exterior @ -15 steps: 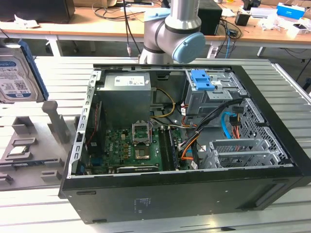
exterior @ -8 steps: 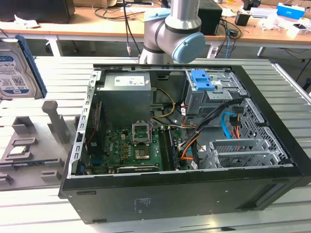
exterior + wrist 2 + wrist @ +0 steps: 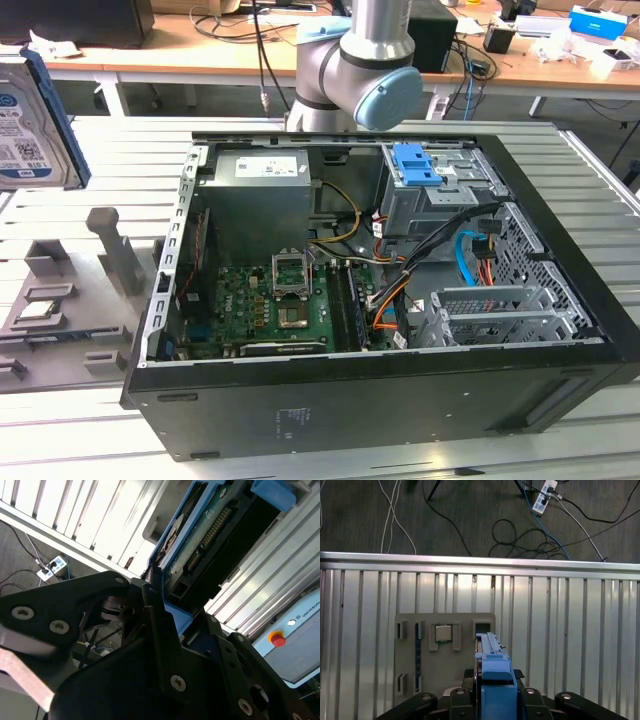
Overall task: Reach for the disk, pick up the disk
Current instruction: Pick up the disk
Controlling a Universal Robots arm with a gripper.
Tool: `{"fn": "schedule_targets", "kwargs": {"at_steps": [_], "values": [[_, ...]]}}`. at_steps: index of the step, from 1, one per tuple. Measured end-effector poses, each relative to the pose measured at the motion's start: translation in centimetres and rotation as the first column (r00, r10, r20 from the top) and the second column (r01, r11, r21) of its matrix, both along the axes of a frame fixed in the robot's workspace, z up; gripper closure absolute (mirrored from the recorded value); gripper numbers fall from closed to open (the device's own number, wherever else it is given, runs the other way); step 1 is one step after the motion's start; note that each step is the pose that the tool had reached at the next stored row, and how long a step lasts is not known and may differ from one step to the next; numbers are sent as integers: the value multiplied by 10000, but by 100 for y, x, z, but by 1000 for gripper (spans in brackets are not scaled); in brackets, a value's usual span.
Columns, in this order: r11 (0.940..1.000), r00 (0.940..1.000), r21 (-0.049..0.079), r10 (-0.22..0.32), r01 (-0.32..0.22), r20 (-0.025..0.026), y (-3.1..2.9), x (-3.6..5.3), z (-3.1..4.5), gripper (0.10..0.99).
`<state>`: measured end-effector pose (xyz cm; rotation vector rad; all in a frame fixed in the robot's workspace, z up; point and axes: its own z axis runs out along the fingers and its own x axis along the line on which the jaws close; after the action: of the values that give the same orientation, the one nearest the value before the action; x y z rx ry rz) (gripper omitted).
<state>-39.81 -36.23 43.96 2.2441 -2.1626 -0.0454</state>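
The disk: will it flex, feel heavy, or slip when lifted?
The disk is probably rigid and heavy for its size, given its metal casing. The bare circuit board in the second wrist view suggests it is fragile if knocked. Its smooth blue plastic rail might slip under a light pinch.

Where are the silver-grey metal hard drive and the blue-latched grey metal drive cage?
silver-grey metal hard drive (image 3: 24, 135): exterior view, on its label.
blue-latched grey metal drive cage (image 3: 415, 208): exterior view, on its grey wall.
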Motion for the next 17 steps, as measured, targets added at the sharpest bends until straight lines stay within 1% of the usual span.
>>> {"fn": "schedule_targets", "kwargs": {"at_steps": [1,7,8,9,10,11,12,14,15,17], "values": [[10000,10000,0,0,0,0,0,0,36,718],[10000,10000,0,0,0,0,0,1,137,718],[10000,10000,0,0,0,0,0,2,305,718],[10000,10000,0,0,0,0,0,3,417,718],[10000,10000,-1,-1,1,-1,0,5,555,718],[10000,10000,0,0,0,-1,0,6,624,718],[10000,10000,0,0,0,-1,0,6,652,718],[10000,10000,-1,0,0,-1,0,7,680,718],[10000,10000,0,0,0,-1,0,7,715,718],[10000,10000,0,0,0,-1,0,7,743,718]]}}
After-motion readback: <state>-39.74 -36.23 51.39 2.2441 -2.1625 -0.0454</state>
